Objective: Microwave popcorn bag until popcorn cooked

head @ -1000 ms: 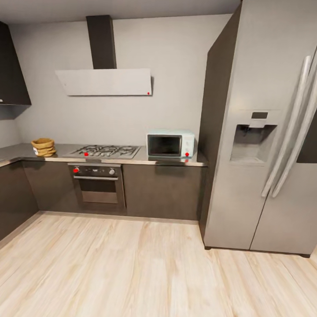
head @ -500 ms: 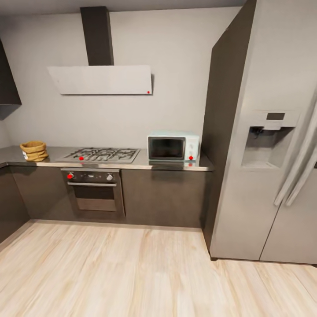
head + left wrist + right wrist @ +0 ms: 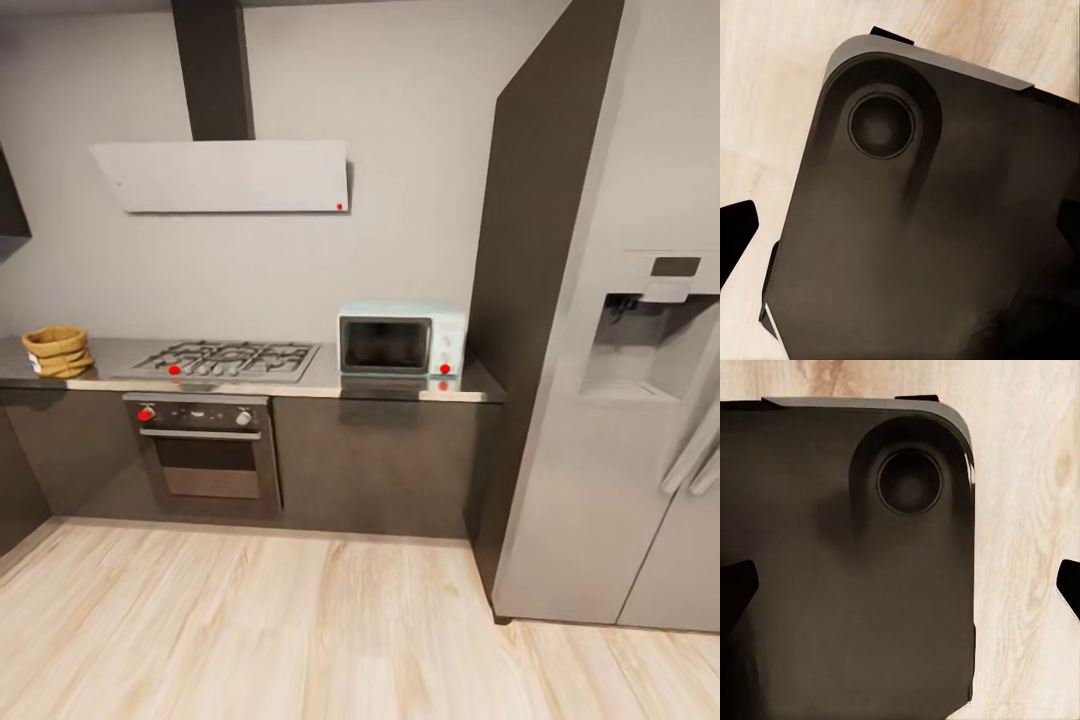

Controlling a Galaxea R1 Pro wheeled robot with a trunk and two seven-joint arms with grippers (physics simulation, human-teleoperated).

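Note:
The popcorn bag (image 3: 57,351), a tan sack with a rolled rim, stands at the far left of the grey countertop (image 3: 110,352) in the head view. Further right on the same countertop is the pale mint microwave (image 3: 402,341), door closed, with a red light at its lower right corner. The popcorn itself is too small to make out. In the left wrist view, my left gripper (image 3: 900,232) hangs open over the robot's dark base. My right gripper (image 3: 904,585) is open too, above the base and the wood floor. Both are far from the counter.
A steel gas hob (image 3: 225,359) lies between the bag and the microwave, with an oven (image 3: 205,450) below and a hood (image 3: 225,175) above. A tall grey fridge (image 3: 620,400) stands at the right. Light wood floor (image 3: 300,630) stretches up to the cabinets.
The camera has moved closer to the counter: bag, hob and microwave sit lower and larger in the picture. Nothing on the counter has moved.

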